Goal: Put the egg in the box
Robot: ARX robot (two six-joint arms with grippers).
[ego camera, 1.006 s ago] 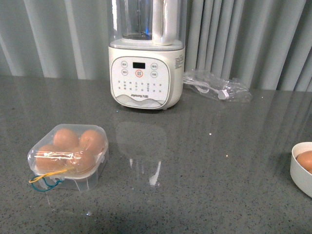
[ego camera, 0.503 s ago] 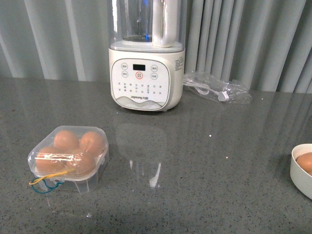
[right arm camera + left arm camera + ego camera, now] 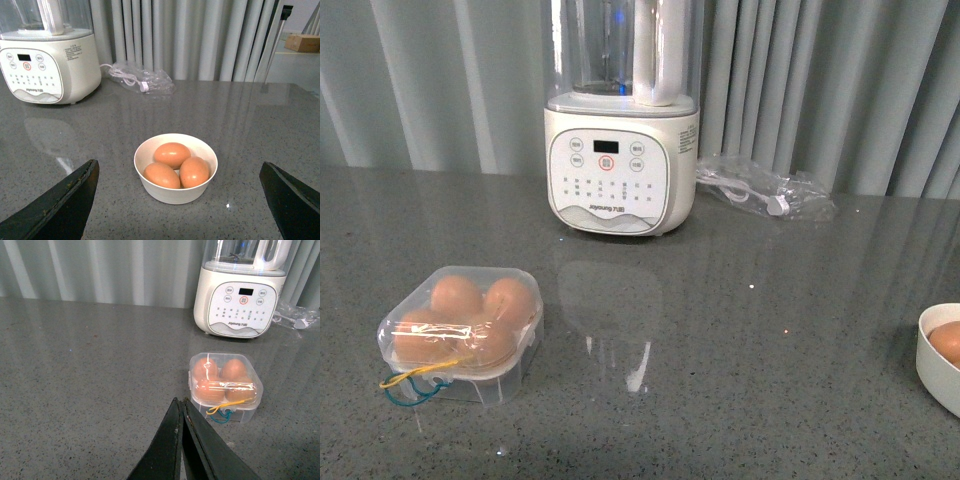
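Right gripper (image 3: 180, 200) gapes wide and empty short of the bowl (image 3: 176, 192); left gripper (image 3: 180, 412) pinched closed, empty.
Egg (image 3: 172, 154) lies topmost in the bowl near the bench's right edge; box (image 3: 460, 333) sits lidded, well apart. Smooth, brittle shell: clasp its broad middle gently.

The table (image 3: 740, 380) is speckled grey. The clear box (image 3: 460, 335) shows orange-brown eggs (image 3: 457, 297), with yellow and blue bands (image 3: 412, 385). The blender (image 3: 620, 180) is cream. The white bowl (image 3: 175, 192) holds 3 orange-brown eggs. The curtain (image 3: 200, 35) is grey.
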